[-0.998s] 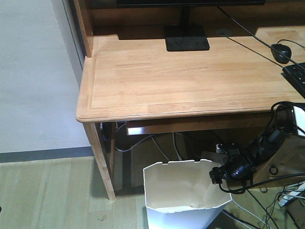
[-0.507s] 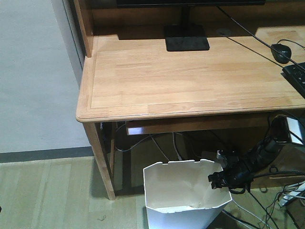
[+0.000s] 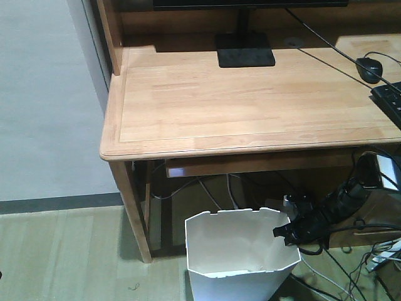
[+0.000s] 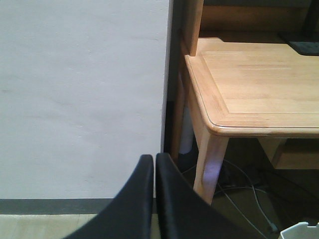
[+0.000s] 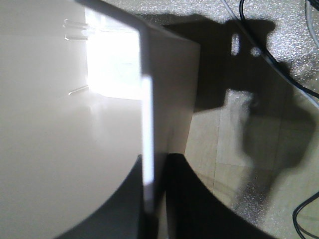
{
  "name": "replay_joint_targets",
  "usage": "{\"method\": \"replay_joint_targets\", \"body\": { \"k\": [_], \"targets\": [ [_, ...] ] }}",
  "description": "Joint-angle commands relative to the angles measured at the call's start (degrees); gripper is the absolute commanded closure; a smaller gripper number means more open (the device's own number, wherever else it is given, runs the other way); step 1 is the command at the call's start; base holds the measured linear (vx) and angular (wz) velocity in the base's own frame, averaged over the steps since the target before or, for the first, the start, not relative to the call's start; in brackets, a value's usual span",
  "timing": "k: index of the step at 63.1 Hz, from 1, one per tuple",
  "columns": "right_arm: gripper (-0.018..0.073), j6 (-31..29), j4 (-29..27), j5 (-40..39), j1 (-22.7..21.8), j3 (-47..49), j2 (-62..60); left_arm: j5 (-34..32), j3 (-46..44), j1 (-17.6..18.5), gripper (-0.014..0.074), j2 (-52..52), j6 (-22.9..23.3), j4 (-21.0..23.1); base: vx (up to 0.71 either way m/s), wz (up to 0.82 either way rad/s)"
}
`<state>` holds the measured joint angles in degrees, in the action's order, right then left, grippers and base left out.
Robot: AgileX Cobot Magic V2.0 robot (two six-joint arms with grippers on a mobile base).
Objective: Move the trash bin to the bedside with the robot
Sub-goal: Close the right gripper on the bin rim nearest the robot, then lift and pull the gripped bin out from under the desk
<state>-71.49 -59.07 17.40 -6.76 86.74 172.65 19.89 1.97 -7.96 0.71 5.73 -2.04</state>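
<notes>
The white trash bin point(image 3: 232, 248) stands on the floor under the front edge of the wooden desk. My right gripper point(image 3: 283, 231) is shut on its right rim. In the right wrist view the bin's thin wall point(image 5: 147, 114) runs between the two black fingers of my right gripper point(image 5: 155, 158), with the cream inside point(image 5: 70, 129) to the left. My left gripper point(image 4: 154, 160) is shut and empty, held in the air facing the white wall beside the desk corner. A bit of the bin rim point(image 4: 301, 231) shows at the lower right of the left wrist view. The bed is out of view.
The light wooden desk point(image 3: 238, 100) carries a monitor stand point(image 3: 245, 50), a mouse point(image 3: 370, 68) and a keyboard point(image 3: 388, 97). Its leg point(image 3: 135, 213) stands left of the bin. Cables point(image 3: 207, 191) lie under the desk. A wooden box point(image 3: 373, 216) sits to the right.
My right arm has dropped lower and the bin has shifted a little to the left with the gripper on its rim.
</notes>
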Motion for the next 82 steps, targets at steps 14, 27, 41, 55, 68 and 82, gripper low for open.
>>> {"method": "replay_joint_targets", "body": {
  "k": [14,27,41,55,68,82],
  "targets": [
    [0.0566,-10.35,-5.75,11.40,-1.50,-5.98,-11.53,-3.76,0.19,0.17,0.0603,0.81,0.25,0.13,0.00,0.00],
    [0.0564,-16.60,-12.35,22.63,-7.11,-11.46,-17.60,-3.76,0.19,0.17,0.0603,0.81,0.25,0.13,0.00,0.00],
    [0.0564,-15.08,-5.79,26.73,-9.08,-18.71,-26.11,-3.76,0.19,0.17,0.0603,0.81,0.25,0.13,0.00,0.00],
    [0.0564,-12.00,-2.08,26.49,-7.28,-27.20,-36.44,-3.76,0.19,0.17,0.0603,0.81,0.25,0.13,0.00,0.00],
    [0.0564,-12.00,-2.18,30.11,-6.62,-31.59,-41.71,-3.76,0.19,0.17,0.0603,0.81,0.25,0.13,0.00,0.00],
    [0.0564,-11.96,-2.41,30.60,-6.33,-32.10,-42.30,-3.76,0.19,0.17,0.0603,0.81,0.25,0.13,0.00,0.00]
  ]
}}
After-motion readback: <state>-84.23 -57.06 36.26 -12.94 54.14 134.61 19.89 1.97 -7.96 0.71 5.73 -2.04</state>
